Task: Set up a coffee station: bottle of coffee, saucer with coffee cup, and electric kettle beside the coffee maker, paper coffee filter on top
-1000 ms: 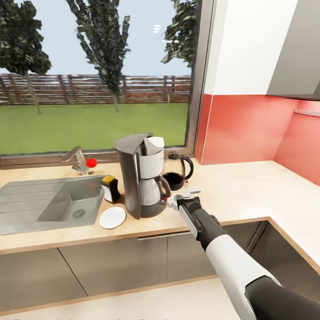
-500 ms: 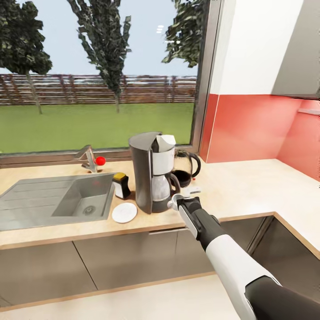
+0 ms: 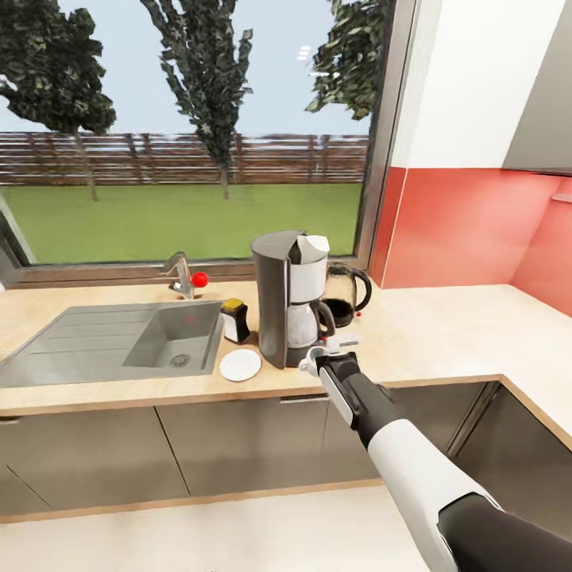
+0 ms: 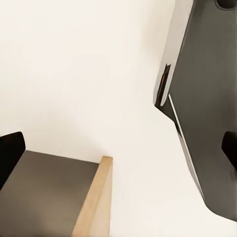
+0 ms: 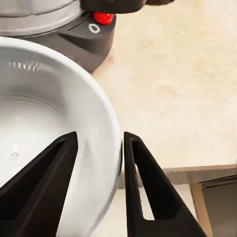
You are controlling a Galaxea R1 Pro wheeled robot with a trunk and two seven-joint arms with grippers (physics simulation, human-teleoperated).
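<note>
The right gripper (image 3: 318,359) pinches the cup (image 5: 54,128) by its rim, one finger (image 5: 37,182) inside and one outside, at the counter (image 3: 445,334) edge just before the coffee maker (image 3: 287,306). The saucer (image 3: 240,365) lies left of the maker, the bottle (image 3: 235,319) behind it, the kettle (image 3: 346,294) right. Left gripper (image 4: 118,148): fingertips wide apart, empty.
</note>
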